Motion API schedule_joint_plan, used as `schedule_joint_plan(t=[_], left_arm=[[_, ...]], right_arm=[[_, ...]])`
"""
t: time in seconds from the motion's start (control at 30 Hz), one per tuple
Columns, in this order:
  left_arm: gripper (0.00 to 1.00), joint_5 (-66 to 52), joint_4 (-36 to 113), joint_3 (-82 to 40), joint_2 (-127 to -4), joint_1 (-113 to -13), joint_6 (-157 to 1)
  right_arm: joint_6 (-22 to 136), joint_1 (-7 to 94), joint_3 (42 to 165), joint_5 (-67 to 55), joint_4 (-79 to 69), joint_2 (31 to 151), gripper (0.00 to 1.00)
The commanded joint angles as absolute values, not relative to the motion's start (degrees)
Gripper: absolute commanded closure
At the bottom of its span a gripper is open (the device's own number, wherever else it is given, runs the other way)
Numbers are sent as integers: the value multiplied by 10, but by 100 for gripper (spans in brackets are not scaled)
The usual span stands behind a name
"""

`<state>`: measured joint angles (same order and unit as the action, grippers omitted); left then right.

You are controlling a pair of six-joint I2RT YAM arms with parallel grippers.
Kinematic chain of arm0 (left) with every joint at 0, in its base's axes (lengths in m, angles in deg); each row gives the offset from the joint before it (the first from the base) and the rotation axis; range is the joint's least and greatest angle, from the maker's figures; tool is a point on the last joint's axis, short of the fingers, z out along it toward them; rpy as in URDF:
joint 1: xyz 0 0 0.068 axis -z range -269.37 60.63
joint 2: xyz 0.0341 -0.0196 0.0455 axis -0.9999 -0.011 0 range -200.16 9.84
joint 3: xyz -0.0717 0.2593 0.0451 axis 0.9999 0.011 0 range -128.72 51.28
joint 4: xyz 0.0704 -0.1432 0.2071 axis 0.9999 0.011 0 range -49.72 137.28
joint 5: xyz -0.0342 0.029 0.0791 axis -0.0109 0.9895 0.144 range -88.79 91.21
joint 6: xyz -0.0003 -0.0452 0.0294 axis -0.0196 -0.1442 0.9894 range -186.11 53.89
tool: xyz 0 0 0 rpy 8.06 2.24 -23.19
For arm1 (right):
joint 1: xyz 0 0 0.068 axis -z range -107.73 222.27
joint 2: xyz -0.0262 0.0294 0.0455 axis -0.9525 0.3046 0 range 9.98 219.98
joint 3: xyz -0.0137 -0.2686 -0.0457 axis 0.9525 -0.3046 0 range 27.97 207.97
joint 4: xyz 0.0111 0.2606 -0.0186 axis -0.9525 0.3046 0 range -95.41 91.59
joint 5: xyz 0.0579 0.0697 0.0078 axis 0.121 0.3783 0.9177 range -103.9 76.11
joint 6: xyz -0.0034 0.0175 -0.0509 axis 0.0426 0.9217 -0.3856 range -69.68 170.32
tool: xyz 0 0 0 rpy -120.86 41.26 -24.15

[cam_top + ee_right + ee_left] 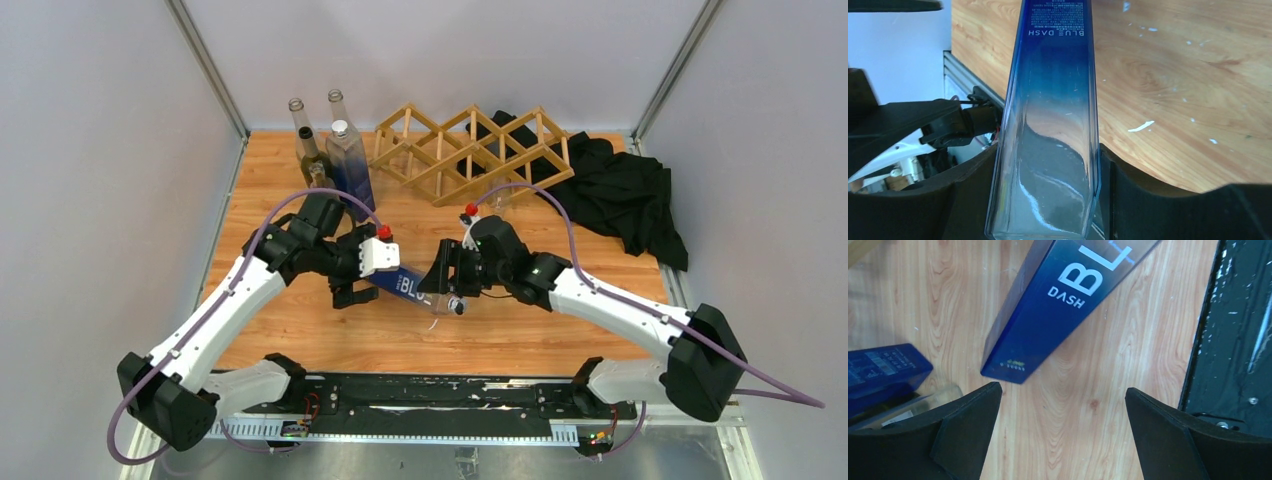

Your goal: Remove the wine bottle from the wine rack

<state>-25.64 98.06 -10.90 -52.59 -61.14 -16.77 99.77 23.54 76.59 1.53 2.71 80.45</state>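
The wine bottle (402, 282) is a square blue-to-clear bottle marked "BLUE DASH". It is held tilted, blue end lower, over the wooden table in front of the arms. My right gripper (447, 283) is shut on its clear end; in the right wrist view the bottle (1053, 100) sits between both pads of the gripper (1048, 200). My left gripper (352, 290) is open and empty, just at the bottle's blue end. In the left wrist view that gripper (1062, 392) is open beside the bottle (1058, 305), not touching it. The light-wood lattice wine rack (470, 150) stands at the back with no bottle in it.
Two clear-necked bottles (305, 140) and a second blue square bottle (350, 165) stand at the back left; the blue one also shows in the left wrist view (883, 367). A black cloth (620, 190) lies at the back right. A black rail (420, 395) runs along the near edge.
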Motion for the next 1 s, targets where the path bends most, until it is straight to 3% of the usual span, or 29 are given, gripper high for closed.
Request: schedule_joint_plan(t=[0.0, 0.5, 0.7, 0.97], left_arm=[[0, -231, 926, -77, -530, -598, -126], [0, -265, 891, 11, -518, -580, -24], [0, -284, 903, 25, -510, -580, -14], [0, -277, 947, 29, -510, -580, 32]], right_arm=[[1029, 242, 822, 117, -48, 819, 100], [1078, 249, 860, 309, -113, 907, 100], [1102, 256, 853, 331, -158, 906, 100], [1064, 270, 869, 330, -106, 894, 100]])
